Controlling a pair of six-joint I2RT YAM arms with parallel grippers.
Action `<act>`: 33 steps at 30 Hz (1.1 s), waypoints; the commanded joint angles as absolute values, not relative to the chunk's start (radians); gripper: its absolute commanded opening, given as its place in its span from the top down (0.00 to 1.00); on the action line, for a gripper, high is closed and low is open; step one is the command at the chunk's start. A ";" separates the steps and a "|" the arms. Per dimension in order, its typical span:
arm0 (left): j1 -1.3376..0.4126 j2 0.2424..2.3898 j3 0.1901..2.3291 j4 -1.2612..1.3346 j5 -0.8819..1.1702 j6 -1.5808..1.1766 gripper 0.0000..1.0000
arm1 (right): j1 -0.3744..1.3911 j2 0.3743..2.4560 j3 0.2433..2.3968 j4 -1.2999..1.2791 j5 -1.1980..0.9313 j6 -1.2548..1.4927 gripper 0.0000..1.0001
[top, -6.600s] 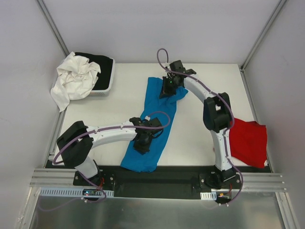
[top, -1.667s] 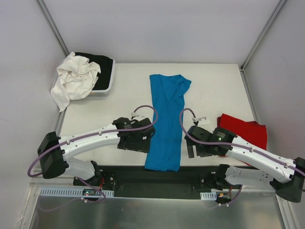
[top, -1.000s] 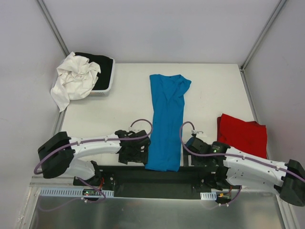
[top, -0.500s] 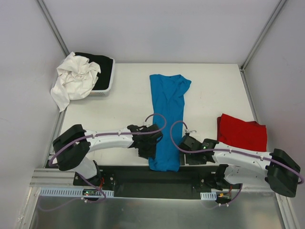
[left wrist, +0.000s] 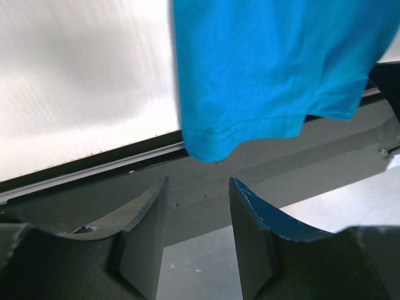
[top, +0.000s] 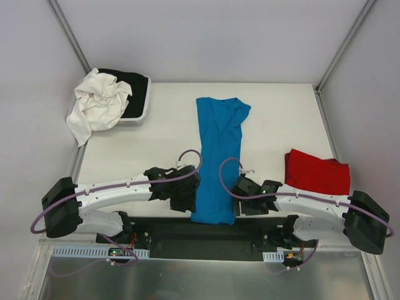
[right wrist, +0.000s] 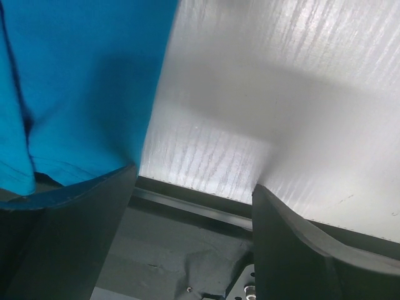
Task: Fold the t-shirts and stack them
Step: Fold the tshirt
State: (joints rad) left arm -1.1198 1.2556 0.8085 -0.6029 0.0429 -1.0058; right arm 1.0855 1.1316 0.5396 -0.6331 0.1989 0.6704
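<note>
Turquoise t-shirt (top: 217,156) runs lengthwise front to back; its near hem (top: 212,219) lies between left gripper (left wrist: 199,200) and right gripper (right wrist: 194,206), both agape, empty.

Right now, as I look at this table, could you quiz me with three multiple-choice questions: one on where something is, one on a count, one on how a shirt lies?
1. Where does the red t-shirt lie?
A. In the far left corner
B. At the near right of the table
C. On top of another shirt

2. How many garments are in view?
A. Two
B. Three
C. Four

3. How does the blue t-shirt lie?
A. As a long narrow strip, hem over the near edge
B. Crumpled into a ball
C. Lifted clear of the table

Answers:
1 B: the top view shows it on the right, close to the front edge.
2 C: blue, red, a white garment and a black garment.
3 A: it runs as a straight band down the table's middle, and its hem hangs past the edge.
</note>
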 commanded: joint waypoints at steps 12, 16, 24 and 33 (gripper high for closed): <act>-1.147 1.382 0.727 -0.474 0.058 -1.029 0.56 | 1.143 1.240 0.580 -0.373 0.103 0.721 0.22; -1.147 1.402 0.742 -0.469 0.057 -1.019 0.56 | 1.144 1.181 0.597 -0.431 0.130 0.727 0.21; -1.147 1.402 1.016 -0.635 -0.023 -0.911 0.54 | 1.138 1.115 0.836 -0.684 0.261 0.640 0.79; -1.149 1.525 1.125 -0.667 -0.058 -0.884 1.00 | 1.054 1.193 0.847 -0.658 0.201 0.594 0.99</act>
State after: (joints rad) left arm -1.1393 1.4731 1.1385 -0.5892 -0.0105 -0.9104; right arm 1.1046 1.1675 0.9173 -0.6594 0.2344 0.6113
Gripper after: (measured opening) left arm 0.009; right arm 0.013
